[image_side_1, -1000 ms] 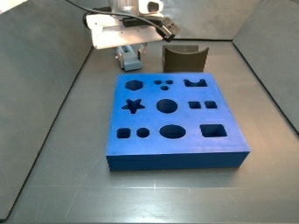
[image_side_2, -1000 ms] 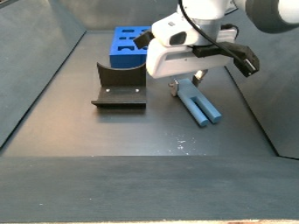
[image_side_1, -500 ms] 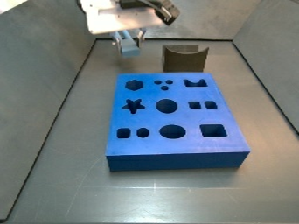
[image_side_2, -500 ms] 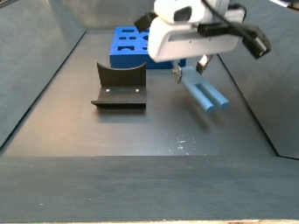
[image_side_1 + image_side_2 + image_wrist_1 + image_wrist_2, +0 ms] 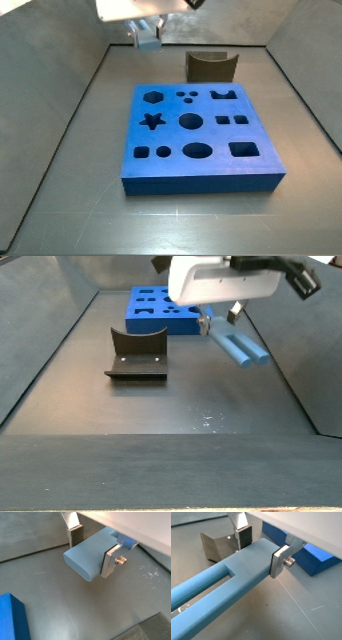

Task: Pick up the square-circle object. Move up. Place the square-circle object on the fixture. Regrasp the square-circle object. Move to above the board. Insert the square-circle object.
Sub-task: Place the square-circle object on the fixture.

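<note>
Room around the gripper (image 5: 221, 322) looks generous to us: it hangs high above the dark floor (image 5: 160, 406), and we see its fingers (image 5: 282, 558) clamped on the square-circle object (image 5: 237, 346), which is lifted clear of the floor with bare surface beneath it. In both wrist views the silver plates press on opposite sides of the pale blue block (image 5: 90, 556), one plate showing a screw head. In a wrist view the piece (image 5: 218, 587) runs out long from the jaws, its far part split into two rounded bars with a slot between them.

In a side view the fixture (image 5: 136, 353) stands at about 9 o'clock from the held piece, well apart from it, with open floor between. The board (image 5: 150, 309) lies beyond the fixture, at roughly 11 o'clock from the gripper, close to the rear wall. In a side view the board (image 5: 202, 138) fills the middle of the floor, and we count a hexagon, a star, several circles and squares cut into its top; each hole shows only dark inside. The fixture (image 5: 210, 66) sits just past its far edge, at 12 o'clock, apart from it. The gripper (image 5: 147, 36) is at about 11 o'clock from the board, near the picture's upper edge.

Grey walls (image 5: 54, 70) slope up on each side of the floor.
</note>
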{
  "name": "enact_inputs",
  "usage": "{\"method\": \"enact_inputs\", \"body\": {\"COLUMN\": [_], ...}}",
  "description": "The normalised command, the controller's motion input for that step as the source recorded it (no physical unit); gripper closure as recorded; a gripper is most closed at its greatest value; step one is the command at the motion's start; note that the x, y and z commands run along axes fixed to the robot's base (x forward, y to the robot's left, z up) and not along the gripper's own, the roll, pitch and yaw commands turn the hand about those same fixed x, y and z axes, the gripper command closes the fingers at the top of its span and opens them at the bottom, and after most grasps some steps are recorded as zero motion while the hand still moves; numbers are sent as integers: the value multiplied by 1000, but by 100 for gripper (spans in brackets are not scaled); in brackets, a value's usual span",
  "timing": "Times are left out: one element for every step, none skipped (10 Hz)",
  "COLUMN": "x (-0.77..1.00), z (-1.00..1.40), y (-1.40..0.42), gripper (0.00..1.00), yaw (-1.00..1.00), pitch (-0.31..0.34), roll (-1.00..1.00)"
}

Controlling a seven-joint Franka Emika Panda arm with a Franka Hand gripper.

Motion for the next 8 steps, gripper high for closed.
{"method": "enact_inputs", "body": {"x": [-15, -18, -20, -23, -22, -15, -10, -1], "z": [1000, 1000, 1000, 970, 883, 667, 580, 365], "y": [-11, -14, -15, -18, -16, -9, -7, -5], "gripper": [100, 100, 100, 100, 100, 100, 100, 100], "yaw": [7, 13, 17, 15, 10, -4, -9, -22], "pitch": [26, 29, 30, 35, 39, 46, 48, 63], "roll": [-47, -64, -76, -100, -108, -125, -131, -137]}}
